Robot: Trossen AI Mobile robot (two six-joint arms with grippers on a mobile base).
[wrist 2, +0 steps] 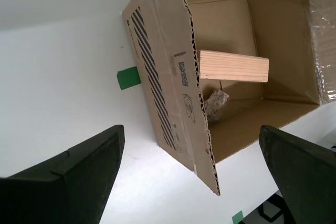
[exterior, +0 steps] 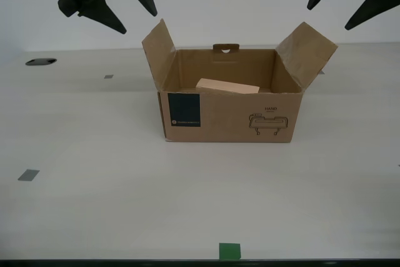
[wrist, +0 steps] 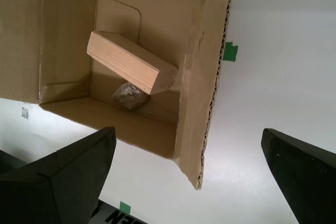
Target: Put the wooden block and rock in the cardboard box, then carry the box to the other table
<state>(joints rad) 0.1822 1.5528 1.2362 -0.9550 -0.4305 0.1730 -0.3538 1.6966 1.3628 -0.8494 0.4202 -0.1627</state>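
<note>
Exterior view shows the cardboard box (exterior: 228,114) mid-counter, light but floppy, best squeezed by both short walls; second wrist view shows wooden block (wrist 2: 233,66) and rock (wrist 2: 216,104) inside, my second pincer (wrist 2: 195,174) wide; first wrist view, my first pincer (wrist: 189,174) wide.

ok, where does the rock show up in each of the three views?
Exterior view: not visible; the cardboard box's front wall hides the floor inside.
Second wrist view: the rock lies on the box floor just below the wooden block.
First wrist view: the rock sits on the box floor, tucked under the tilted block's lower end.
Shared landmark: the wooden block, seen in all three views.
</note>
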